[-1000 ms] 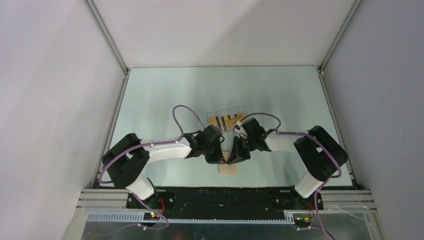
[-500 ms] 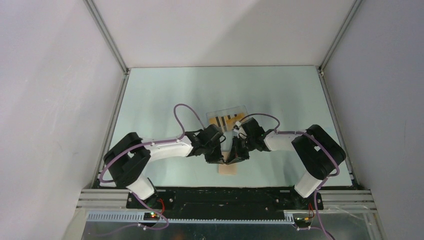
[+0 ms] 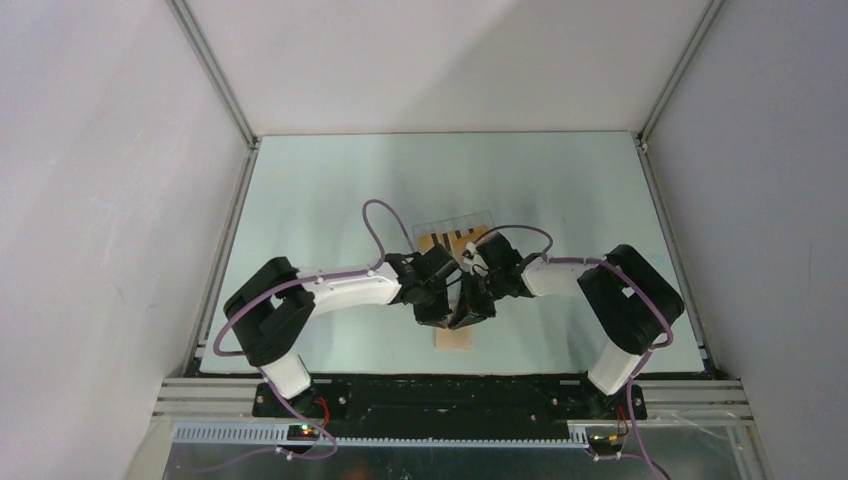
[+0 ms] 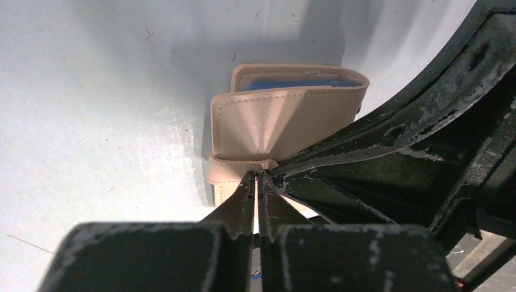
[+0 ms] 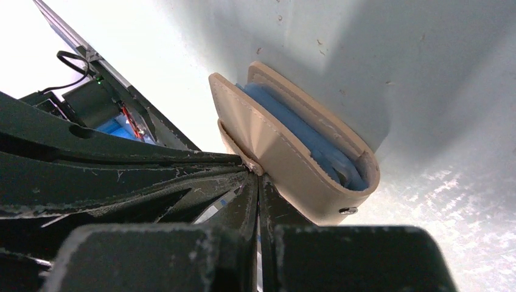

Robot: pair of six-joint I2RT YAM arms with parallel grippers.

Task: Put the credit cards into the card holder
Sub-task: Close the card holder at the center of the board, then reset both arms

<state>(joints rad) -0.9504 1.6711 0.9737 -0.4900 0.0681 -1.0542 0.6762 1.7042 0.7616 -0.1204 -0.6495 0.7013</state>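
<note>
Shifted rightward since the earlier frame, the left arm [image 3: 340, 290] is now bent nearer the middle of the bench [image 3: 320, 200]. The left tool [image 4: 257, 182] is pressed together on the tan front flap of the card holder [image 4: 286, 118], which is found partly open on the bench near its front edge, with blue lining shown inside. The right tool [image 5: 257, 177] is pinched on the same flap, tip to tip with the left one. The credit cards [image 3: 452, 240] are seen in a clear tray [image 3: 470, 218] just behind both tools.
</note>
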